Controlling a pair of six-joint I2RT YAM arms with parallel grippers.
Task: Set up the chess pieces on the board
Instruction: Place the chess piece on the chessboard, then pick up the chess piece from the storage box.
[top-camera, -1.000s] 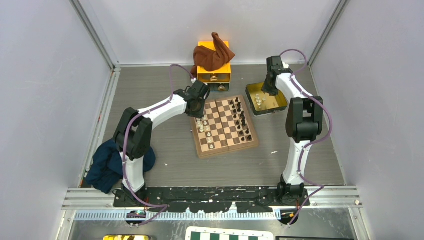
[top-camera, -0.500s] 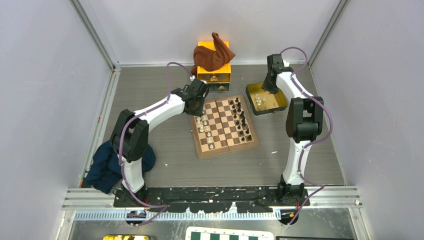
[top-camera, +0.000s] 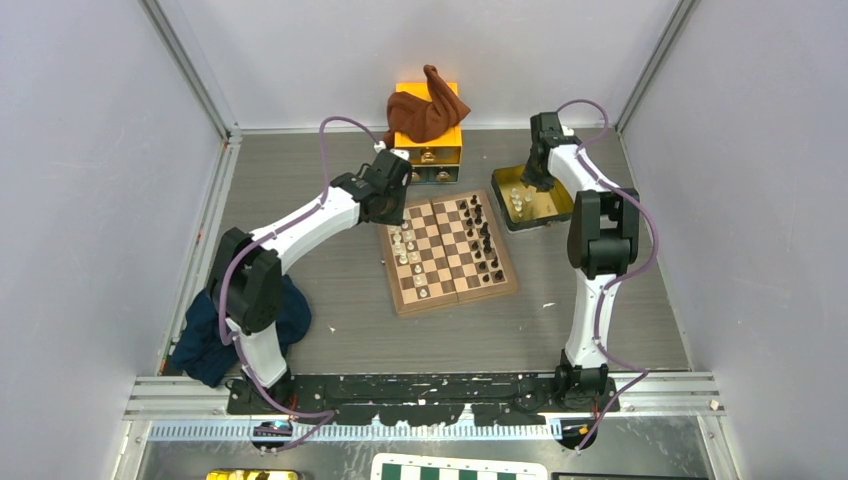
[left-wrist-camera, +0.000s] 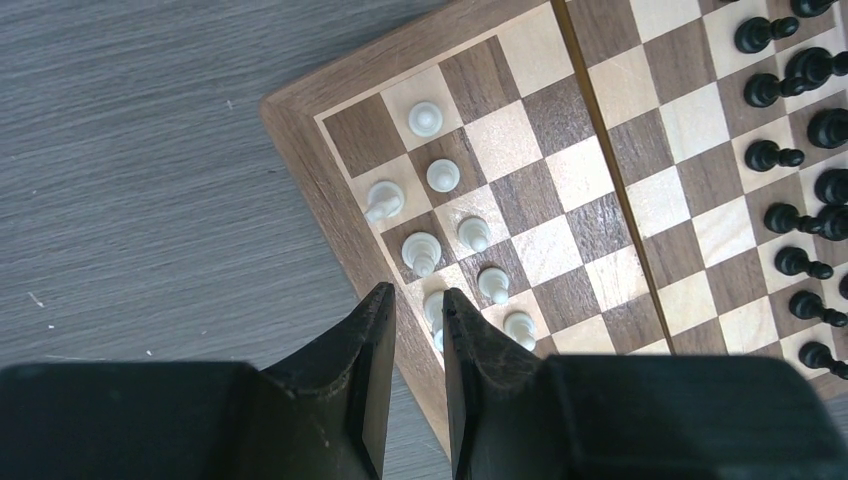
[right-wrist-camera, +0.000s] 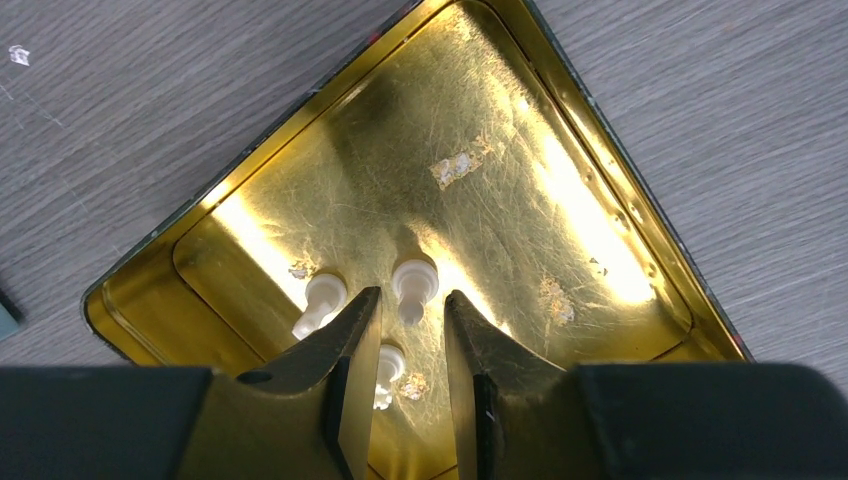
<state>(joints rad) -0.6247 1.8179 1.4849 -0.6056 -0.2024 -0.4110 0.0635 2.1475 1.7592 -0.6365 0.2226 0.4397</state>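
Note:
The wooden board (top-camera: 455, 298) lies at the table's middle. Several cream-white pieces (top-camera: 405, 250) stand along its left side and several dark pieces (top-camera: 482, 235) along its right. My left gripper (top-camera: 394, 210) hovers over the board's far left corner. In the left wrist view it (left-wrist-camera: 418, 295) is slightly open and empty above the board's border (left-wrist-camera: 335, 200), with a white piece (left-wrist-camera: 434, 308) standing below the tips. My right gripper (top-camera: 530, 182) is open over the gold tray (top-camera: 548, 218). Below its tips (right-wrist-camera: 412, 297) stands a white piece (right-wrist-camera: 414, 283), with two more (right-wrist-camera: 325, 295) beside it.
An orange drawer box with a brown cloth draped over it (top-camera: 428, 125) stands behind the board. A dark blue cloth (top-camera: 215, 335) lies by the left arm's base. A green-and-white checkered board (top-camera: 455, 468) shows at the bottom edge.
My left gripper has risen, staying over the board's far left corner. The right arm has barely moved.

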